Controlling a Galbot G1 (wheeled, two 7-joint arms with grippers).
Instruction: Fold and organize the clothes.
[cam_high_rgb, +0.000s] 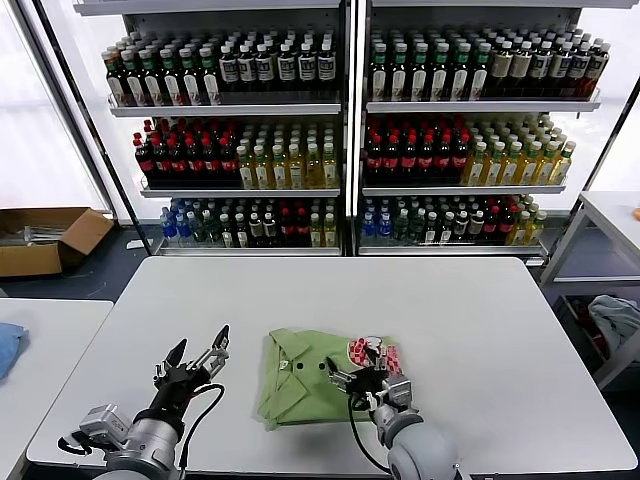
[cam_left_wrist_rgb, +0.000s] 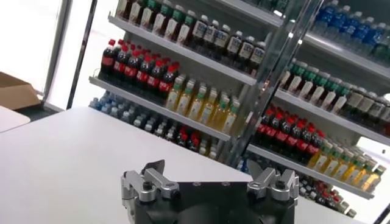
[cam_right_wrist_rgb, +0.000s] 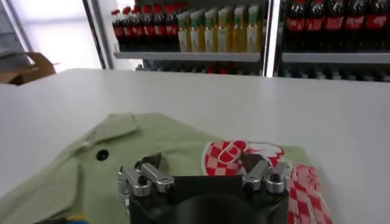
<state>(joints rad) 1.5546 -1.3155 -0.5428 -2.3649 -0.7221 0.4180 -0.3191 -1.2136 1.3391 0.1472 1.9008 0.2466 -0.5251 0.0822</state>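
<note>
Hovering right gripper (cam_high_rgb: 362, 377) over folded green polo shirt (cam_high_rgb: 300, 385) (jaws spread); left gripper (cam_high_rgb: 200, 358) spread beside, above bench (cam_high_rgb: 480, 320); neither pinches hem.

Head overhead; wrists low, shelfward

Store-like room, white table (cam_high_rgb: 480, 320) in front of drink shelves.
Two tall shelf units (cam_high_rgb: 350, 130) far side, packed with bottles (cam_high_rgb: 420, 150) in dark, red, yellow and green rows. Bright windows (cam_high_rgb: 40, 120) far left, dark floor (cam_high_rgb: 110, 270). Open cardboard box (cam_high_rgb: 45, 238) on floor left. Second white table (cam_high_rgb: 45, 350) near left, another table (cam_high_rgb: 610, 215) right.
</note>
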